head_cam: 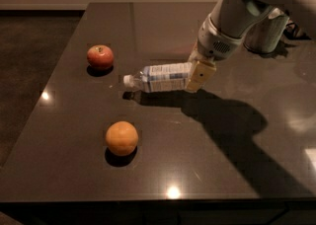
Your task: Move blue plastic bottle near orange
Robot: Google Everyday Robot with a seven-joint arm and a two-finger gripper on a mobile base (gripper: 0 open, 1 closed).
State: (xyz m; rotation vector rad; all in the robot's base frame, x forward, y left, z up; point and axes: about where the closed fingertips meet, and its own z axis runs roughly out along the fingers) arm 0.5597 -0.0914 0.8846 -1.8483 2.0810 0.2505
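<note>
Worryingly, the pincer (200,74), right of centre, clamps only the base end of the bottle (163,77), which juts leftward mid-frame just above the bench (247,160), so it may swivel or slip free and roll wide of the orange (121,138) at lower left.

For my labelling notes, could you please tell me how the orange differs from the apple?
The orange is plain orange and slightly larger; the apple is red with a stem dimple. The orange sits nearer the front edge of the table, the apple farther back, by the cap of the blue plastic bottle, whose base the pincer grips. Both are round and rest on it.
</note>
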